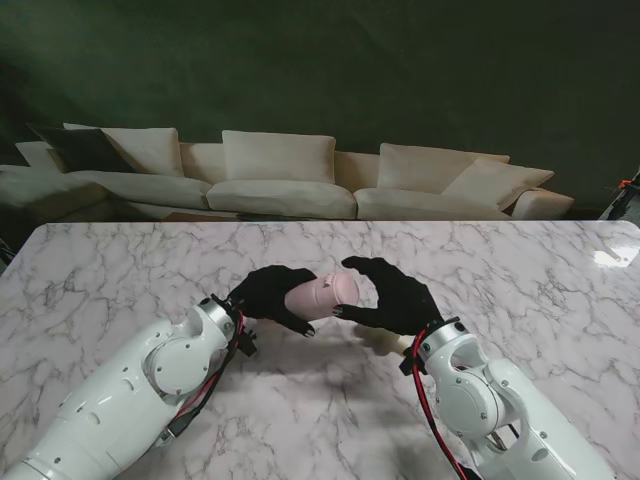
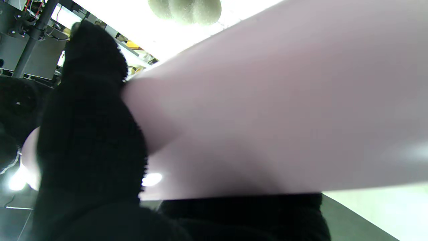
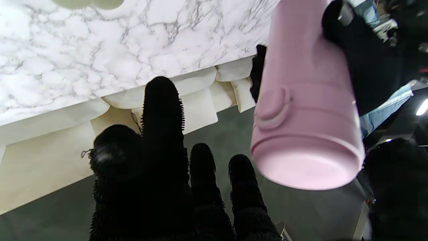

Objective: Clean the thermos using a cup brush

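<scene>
Currently catalogued, stand view first:

Thermos (image 1: 322, 293): pink, held off the marble table (image 1: 120, 270) near its middle, lying roughly level with its lidded end toward the right hand. The right wrist view shows the same thermos (image 3: 306, 110) end-on, with a round button on the collar and a flat lid face.

Left hand (image 1: 268, 294): black-gloved, fingers wrapped around the thermos body from the robot's left side. The left wrist view confirms it, with a gloved finger (image 2: 90, 113) pressed against the pink wall (image 2: 267, 107), which fills most of that view.

Right hand (image 1: 398, 293): black-gloved, arched at the lid end of the thermos, fingers curved and spread. From the stand view, contact cannot be told; in the right wrist view the fingers (image 3: 162, 127) stand apart from one another and beside the lid, holding nothing.

Small pale item (image 1: 383, 340): on the table under the right wrist, mostly hidden, identity unclear.

Sofa (image 1: 280, 175): cream, beyond the far table edge.
</scene>
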### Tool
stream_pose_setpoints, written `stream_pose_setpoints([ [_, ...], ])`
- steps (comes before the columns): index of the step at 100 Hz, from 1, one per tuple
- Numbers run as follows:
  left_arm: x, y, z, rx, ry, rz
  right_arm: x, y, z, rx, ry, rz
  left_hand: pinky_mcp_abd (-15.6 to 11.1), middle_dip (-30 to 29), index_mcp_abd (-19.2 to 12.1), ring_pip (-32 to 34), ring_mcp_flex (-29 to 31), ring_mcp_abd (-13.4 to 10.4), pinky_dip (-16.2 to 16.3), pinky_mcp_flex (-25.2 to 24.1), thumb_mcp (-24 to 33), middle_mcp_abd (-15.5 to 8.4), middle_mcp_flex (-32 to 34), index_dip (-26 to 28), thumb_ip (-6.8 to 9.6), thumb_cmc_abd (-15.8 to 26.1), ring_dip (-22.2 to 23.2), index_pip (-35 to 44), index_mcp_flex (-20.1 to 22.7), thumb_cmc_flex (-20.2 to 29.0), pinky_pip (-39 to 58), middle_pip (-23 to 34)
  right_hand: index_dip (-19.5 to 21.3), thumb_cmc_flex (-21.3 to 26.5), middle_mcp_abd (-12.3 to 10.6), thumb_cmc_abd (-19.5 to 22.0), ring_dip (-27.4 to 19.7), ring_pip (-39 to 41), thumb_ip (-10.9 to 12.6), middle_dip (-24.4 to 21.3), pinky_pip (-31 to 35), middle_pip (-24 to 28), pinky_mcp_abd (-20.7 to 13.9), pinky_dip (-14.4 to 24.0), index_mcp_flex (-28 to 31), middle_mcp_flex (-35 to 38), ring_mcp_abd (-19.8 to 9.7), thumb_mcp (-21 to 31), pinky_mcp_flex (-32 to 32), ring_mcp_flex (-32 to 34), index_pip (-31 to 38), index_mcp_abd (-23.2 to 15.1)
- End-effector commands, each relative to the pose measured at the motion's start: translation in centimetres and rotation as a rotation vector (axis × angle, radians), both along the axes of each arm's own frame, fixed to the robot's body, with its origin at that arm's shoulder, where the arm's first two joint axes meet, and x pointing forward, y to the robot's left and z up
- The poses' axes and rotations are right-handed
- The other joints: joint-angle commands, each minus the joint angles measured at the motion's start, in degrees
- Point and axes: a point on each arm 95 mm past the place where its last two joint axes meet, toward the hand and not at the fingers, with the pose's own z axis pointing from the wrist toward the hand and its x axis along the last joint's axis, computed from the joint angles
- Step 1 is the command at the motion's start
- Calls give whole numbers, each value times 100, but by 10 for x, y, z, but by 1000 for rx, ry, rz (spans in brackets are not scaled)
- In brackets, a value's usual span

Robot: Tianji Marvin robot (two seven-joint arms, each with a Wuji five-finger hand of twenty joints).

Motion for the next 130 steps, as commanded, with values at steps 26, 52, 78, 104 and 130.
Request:
stream_pose_setpoints([
  [26,2,-5,5,3,-4,-10,3,23,2,64,-9,124,-682,99,-875,900,486,-486,233,188,1530,-181,105,210,-52,2715,283,824,398,2033,664,156,880,1970,-223,-101,390,756,302,227,173,508,-70,2,1073,-367,-484,-541,-1017,-1091,951,-1089],
  [52,3,-7,6,-2,5,0,0,28,-2,100,-79,253,-691,83,-841,900,479,-492,235,188,1526,-120,81,176,-56,2727,280,787,359,2027,664,142,1155,1170,-622,-344,-414,-1553,102,-110,-2256,-269,617,476,2467,272,-501,660,-3816,-2819,1241,-1494],
  [78,2,-7,5,-4,10,5,-2,32,-2,282,-104,315,-692,74,-844,905,482,-500,234,191,1524,-178,83,166,-54,2734,278,788,362,2028,662,154,295,1379,-1697,-490,-1054,-2797,-188,129,-4038,-563,822,-834,2995,2180,-961,623,-4549,-2480,1686,-1920],
  [104,2,-7,5,-6,7,6,-1,22,9,425,-201,283,-695,72,-845,912,486,-498,237,193,1528,-175,82,166,-51,2731,279,794,359,2026,670,165,-345,1388,-2209,-373,-1651,-3479,-177,-310,-4330,-1300,479,-1203,2057,1308,-1438,1099,-4706,-3281,1462,-2185],
  [130,0,-5,6,-8,-6,-6,0,-3,9,264,-147,64,-702,72,-849,915,481,-506,237,193,1531,-185,78,167,-46,2736,278,802,359,2011,669,173,69,714,-373,379,-1641,-3184,134,-326,-3255,-835,-306,-876,-139,-937,35,-369,-3917,-3694,171,-476],
])
